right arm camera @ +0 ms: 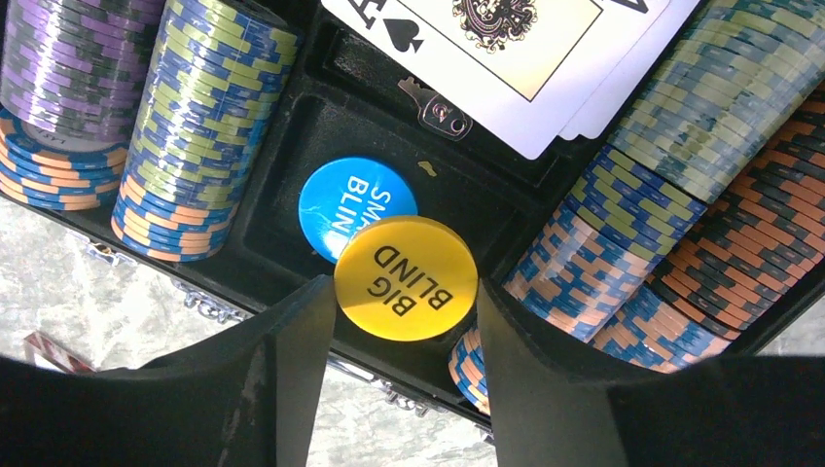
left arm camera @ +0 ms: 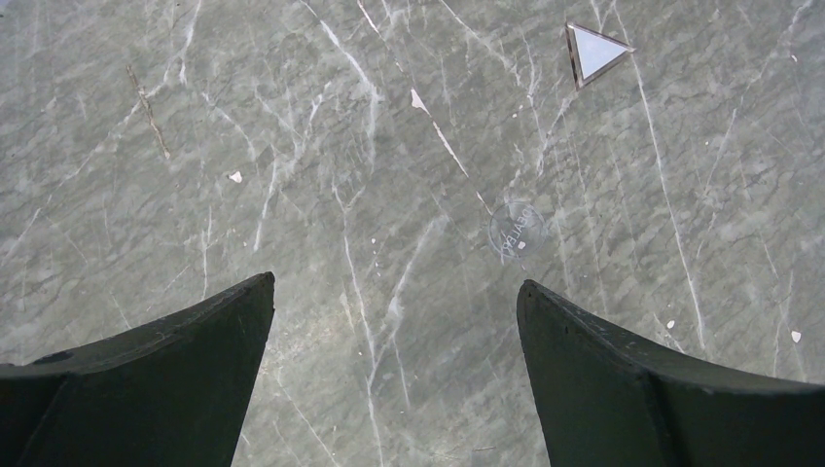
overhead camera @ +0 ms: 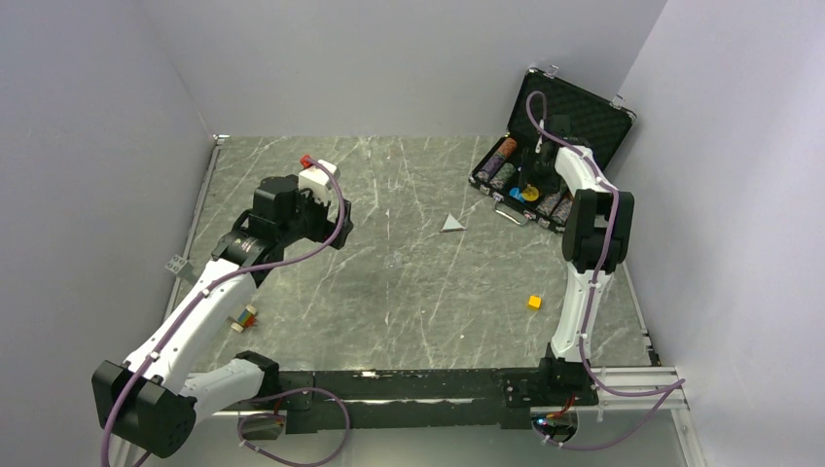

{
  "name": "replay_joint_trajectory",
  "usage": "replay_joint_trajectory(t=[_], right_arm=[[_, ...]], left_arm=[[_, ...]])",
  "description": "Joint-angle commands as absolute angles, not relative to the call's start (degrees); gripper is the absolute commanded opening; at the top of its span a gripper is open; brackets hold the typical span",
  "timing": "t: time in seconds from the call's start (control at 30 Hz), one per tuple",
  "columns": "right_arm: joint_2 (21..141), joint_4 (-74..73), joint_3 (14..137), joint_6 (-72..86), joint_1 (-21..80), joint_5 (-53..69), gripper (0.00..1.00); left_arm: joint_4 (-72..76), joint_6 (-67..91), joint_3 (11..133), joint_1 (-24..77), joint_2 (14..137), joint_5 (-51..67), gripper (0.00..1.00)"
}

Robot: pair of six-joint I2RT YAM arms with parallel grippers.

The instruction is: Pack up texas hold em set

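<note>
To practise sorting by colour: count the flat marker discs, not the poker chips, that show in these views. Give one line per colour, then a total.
yellow disc: 1
blue disc: 1
clear disc: 1
Total: 3

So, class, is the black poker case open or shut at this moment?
Open. The case has its lid raised behind the tray with the foam lining showing, and the chip rows inside lie exposed.

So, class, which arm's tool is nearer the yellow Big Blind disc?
Right. The right tool holds the yellow disc at the briefcase; the left tool hangs open over the table, well away.
</note>
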State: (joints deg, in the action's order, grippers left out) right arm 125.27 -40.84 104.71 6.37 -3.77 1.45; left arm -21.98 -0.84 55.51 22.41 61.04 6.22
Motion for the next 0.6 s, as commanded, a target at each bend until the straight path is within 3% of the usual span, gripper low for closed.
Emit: replay_joint_trajectory(t=[0.0, 0.13, 0.57], right_arm=[[125.3, -41.4, 106.5, 5.9, -3.8, 0.1, 0.63], [125.3, -41.3, 106.6, 5.8, -3.8, 0.1, 0.67], [122.3, -42.1, 106.7, 5.9, -3.4, 0.6, 0.66]], left_arm=[[-20.9, -0.4, 55.7, 22.2, 61.3, 6.7, 0.98], [-21.0, -0.4, 55.8, 22.2, 61.2, 6.7, 0.98], [-20.8, -0.4, 55.6, 22.1, 61.1, 6.6, 0.98]])
